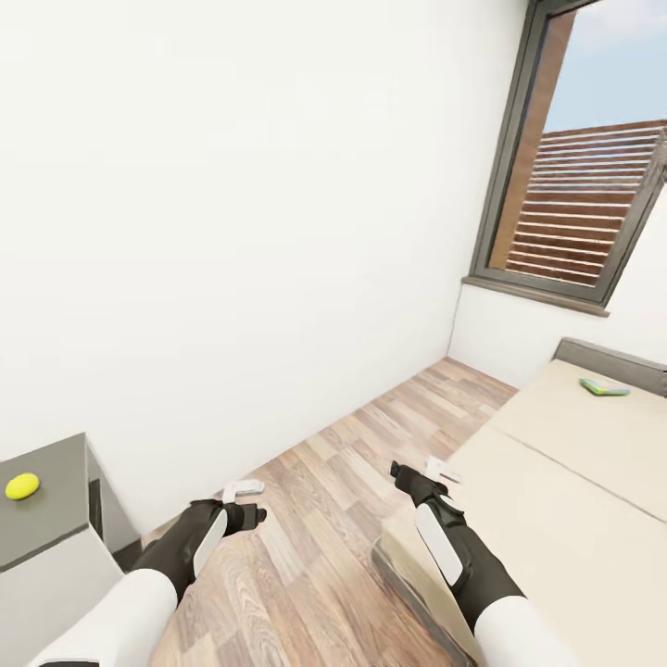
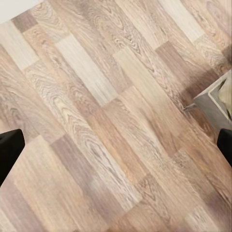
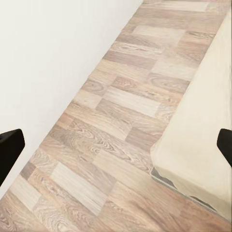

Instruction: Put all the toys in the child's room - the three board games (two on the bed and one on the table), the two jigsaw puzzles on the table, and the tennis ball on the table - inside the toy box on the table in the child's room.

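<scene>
- Grippers first, nearest the camera: the left gripper [image 1: 248, 514] and the right gripper [image 1: 400, 475] are both held low over the wooden floor [image 1: 333, 519], and each wrist view shows two dark fingertips set far apart at the picture's edges with only floor, wall and bed in view between them, so both sets of jaws stand wide and hold nothing.
- The tennis ball [image 1: 21, 485] lies on the grey top of the table [image 1: 56, 519], just beside the left arm; the toy box and jigsaw puzzles cannot be made out here.
- The bed [image 1: 574, 482] runs along the robot's right, its corner close under the right arm.
- Far up the mattress, near the grey frame, lies a green-edged board game [image 1: 604, 387].
- The step in hand looks like an approach to the bed for a game box; the next move probably calls for driving closer, since the green box is well out of reach.
</scene>
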Controlling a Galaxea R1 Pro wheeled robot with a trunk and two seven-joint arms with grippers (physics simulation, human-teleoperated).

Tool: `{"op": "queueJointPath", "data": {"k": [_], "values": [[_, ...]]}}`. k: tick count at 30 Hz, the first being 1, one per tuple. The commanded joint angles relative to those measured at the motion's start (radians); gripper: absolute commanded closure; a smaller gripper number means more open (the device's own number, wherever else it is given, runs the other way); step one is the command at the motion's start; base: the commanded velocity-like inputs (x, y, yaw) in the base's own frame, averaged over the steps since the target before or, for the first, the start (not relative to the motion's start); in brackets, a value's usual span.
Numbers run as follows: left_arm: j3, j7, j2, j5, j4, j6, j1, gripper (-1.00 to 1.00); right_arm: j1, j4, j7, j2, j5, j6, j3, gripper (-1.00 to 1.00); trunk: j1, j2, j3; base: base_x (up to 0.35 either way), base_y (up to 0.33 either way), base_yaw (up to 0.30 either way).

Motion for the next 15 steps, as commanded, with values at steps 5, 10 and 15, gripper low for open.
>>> {"op": "queueJointPath", "data": {"k": [5,10,15], "values": [[0.000,0.001,0.001,0.010,-0.003,0.003,0.000,-1.00,-0.001,-0.002,-0.009,0.000,-0.004,0.000,0.004,-1.00,0.001,-0.002,-0.003,0.012,0.134,-0.113],[-0.001,0.001,0.000,0.010,-0.003,0.002,0.000,-1.00,-0.001,-0.002,-0.008,0.000,-0.001,0.000,0.006,-1.00,0.001,-0.002,-0.004,0.080,0.169,-0.024],[0.000,0.001,0.001,0.010,-0.004,0.000,0.000,-1.00,-0.001,0.001,-0.006,-0.001,-0.001,-0.001,0.007,-1.00,0.001,-0.002,-0.004,0.106,0.183,-0.004]]}}
